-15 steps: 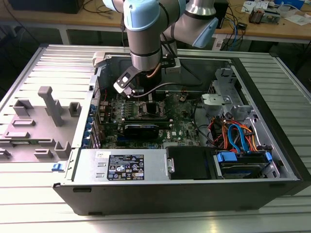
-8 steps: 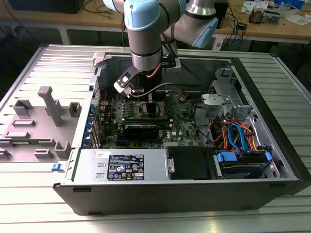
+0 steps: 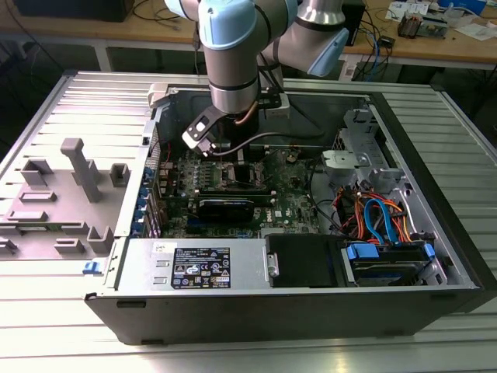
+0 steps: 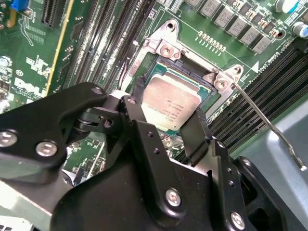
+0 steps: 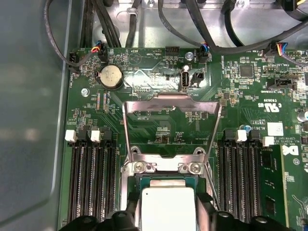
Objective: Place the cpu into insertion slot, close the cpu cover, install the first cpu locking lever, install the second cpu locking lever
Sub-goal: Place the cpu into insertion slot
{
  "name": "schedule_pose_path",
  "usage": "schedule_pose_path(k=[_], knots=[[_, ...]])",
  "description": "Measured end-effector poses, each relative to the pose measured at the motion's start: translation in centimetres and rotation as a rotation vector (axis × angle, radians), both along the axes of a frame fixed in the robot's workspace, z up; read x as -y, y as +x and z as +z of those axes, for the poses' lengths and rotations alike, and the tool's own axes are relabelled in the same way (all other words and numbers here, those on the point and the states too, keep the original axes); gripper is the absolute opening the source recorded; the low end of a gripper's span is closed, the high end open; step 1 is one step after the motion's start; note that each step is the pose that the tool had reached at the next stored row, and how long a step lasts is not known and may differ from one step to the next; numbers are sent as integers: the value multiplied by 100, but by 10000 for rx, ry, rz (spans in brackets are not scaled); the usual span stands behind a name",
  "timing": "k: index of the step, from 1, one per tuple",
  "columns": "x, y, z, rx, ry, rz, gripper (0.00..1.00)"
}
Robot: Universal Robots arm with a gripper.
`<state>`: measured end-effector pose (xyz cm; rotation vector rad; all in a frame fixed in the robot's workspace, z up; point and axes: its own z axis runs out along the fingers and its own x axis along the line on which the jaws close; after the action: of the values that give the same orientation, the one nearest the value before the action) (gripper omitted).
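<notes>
The open computer case (image 3: 311, 311) is seen from above and well back in the exterior view. The cpu (image 4: 171, 101) (image 5: 168, 209) and the motherboard (image 4: 29, 62) (image 5: 86, 106) around it are shared by both wrist views, taken from close by.

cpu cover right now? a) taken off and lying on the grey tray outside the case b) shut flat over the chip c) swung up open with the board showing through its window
c: in the first wrist view the thin grey-metal frame cpu cover stands swung up, with green board showing through its square window, and the small square silver-topped cpu is left uncovered.
</notes>
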<state>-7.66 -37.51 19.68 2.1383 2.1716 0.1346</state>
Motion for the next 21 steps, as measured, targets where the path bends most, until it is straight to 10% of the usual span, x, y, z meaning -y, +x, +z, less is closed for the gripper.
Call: schedule_pose_path(k=[21], knots=[[2,-56,7,-8,-10,-3,62]])
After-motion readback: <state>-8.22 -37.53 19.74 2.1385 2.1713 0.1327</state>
